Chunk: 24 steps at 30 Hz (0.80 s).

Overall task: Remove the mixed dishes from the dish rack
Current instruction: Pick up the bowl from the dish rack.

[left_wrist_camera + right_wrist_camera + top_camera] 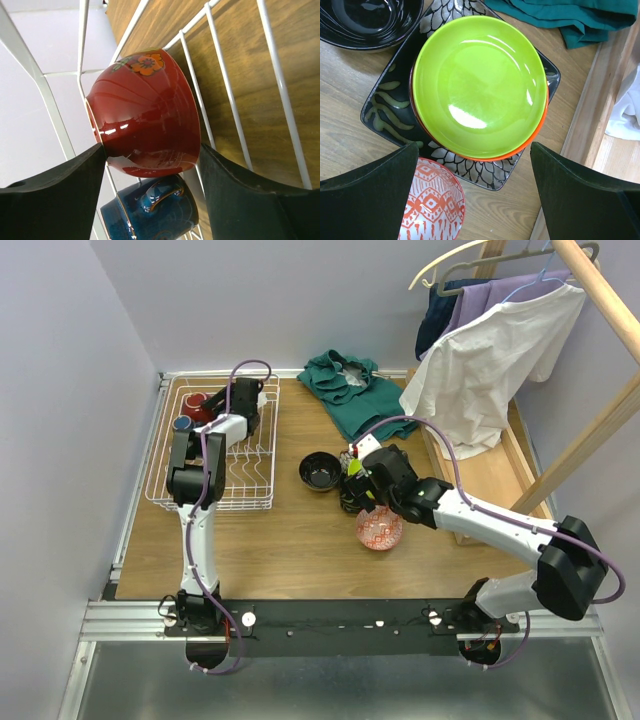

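The white wire dish rack (214, 506) stands at the back left. In it a red cup (194, 405) and a dark-blue mug (181, 424) lie on their sides. My left gripper (213, 406) reaches into the rack. In the left wrist view its fingers press both sides of the red cup (145, 115), with the mug (150, 210) just beyond. My right gripper (352, 478) hangs open and empty over a lime-green plate (480, 85) stacked on an orange plate (535, 137) and a black square floral plate (385, 112). A red-patterned bowl (380, 528) sits beside them.
A black bowl (320, 470) sits left of the plate stack. A teal cloth (350, 388) lies at the back. A long wooden tray (495, 475) and a clothes rail with a white shirt (490, 365) stand on the right.
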### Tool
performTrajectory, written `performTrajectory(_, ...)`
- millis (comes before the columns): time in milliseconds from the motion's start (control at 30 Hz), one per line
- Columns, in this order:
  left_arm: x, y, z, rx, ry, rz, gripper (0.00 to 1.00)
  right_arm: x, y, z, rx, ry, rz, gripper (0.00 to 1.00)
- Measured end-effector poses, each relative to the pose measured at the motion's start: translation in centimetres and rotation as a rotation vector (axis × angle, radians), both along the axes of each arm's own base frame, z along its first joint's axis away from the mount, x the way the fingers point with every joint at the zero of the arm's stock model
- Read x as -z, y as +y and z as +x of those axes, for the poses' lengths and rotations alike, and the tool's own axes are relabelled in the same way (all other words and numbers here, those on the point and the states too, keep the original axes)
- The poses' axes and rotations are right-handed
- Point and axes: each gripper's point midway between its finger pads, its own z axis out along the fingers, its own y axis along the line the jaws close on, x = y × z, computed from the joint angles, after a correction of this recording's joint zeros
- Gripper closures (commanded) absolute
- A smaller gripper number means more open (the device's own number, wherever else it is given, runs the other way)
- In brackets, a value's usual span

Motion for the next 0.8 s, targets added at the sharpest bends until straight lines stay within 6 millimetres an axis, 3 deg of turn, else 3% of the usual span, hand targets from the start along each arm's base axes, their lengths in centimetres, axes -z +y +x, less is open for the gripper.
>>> performTrajectory(67,-0.1,-0.4,-0.2,0.017,-0.003,-0.009,0.33,0.0,0.0,0.0,-0.002,0.001,0.0,0.0)
performTrajectory(467,-1.4,-2.9,-1.3,0.096,-0.008,-0.099,0.42,-1.0,0.2,0.0,-0.008,-0.02,0.03,0.0)
performTrajectory(800,-2.7,-3.8,-2.0,0.057,-0.047,-0.209,0.51,-1.5,0.2,-0.2,-0.016,-0.029,0.044,0.0)
